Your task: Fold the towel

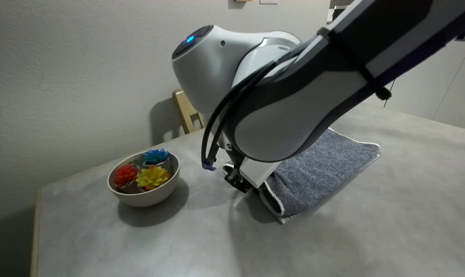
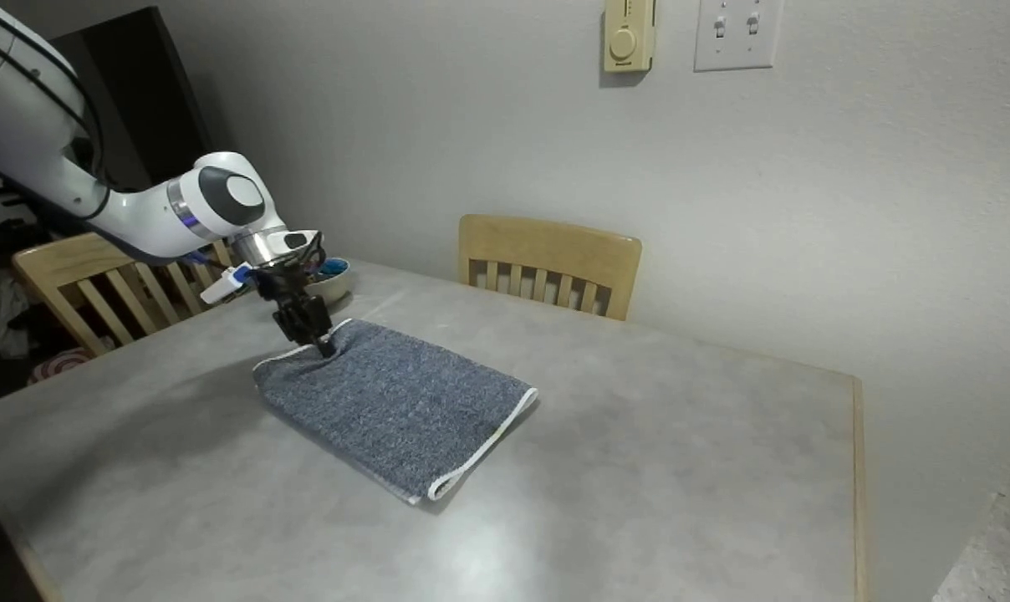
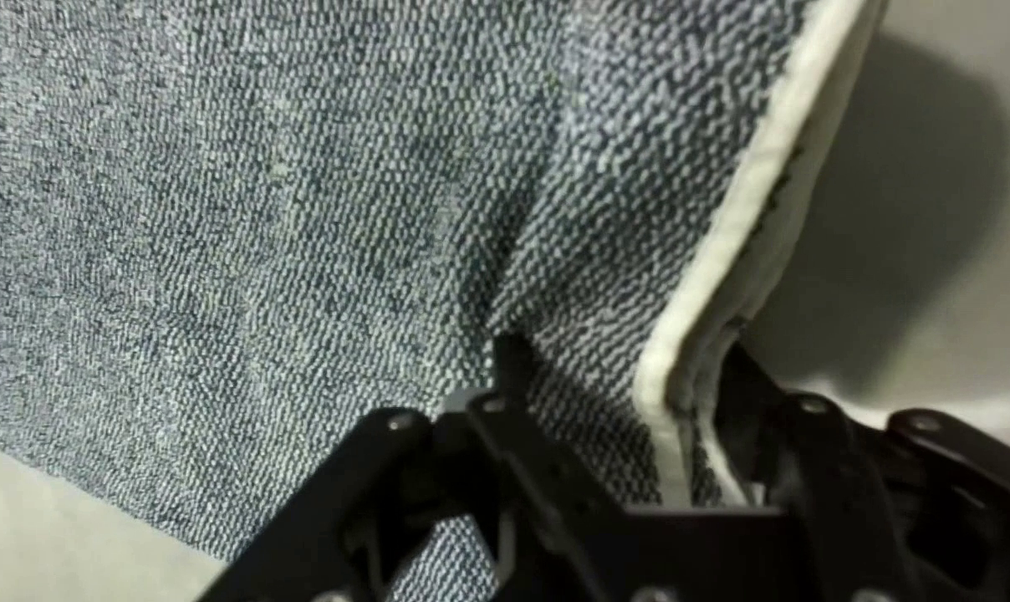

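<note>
The blue-grey towel (image 1: pixel 325 169) with white edging lies on the table, folded over in layers, also seen in an exterior view (image 2: pixel 405 410). My gripper (image 1: pixel 243 182) is down at its edge nearest the bowl, also in an exterior view (image 2: pixel 319 344). In the wrist view the gripper (image 3: pixel 622 359) has its fingers apart, astride the white-edged border. One finger presses on the top of the towel (image 3: pixel 304 209) and creases it; the other stands outside the edge. Cloth lies between the fingers. The edge near the gripper stands slightly raised. The fingertips are partly hidden by cloth.
A pale bowl (image 1: pixel 146 198) with red, yellow and blue flower-like plants stands near the gripper, partly hidden behind it in an exterior view (image 2: pixel 334 288). A wooden chair (image 2: pixel 547 242) stands at the table's wall side. The grey table (image 2: pixel 639 468) has a pale edge.
</note>
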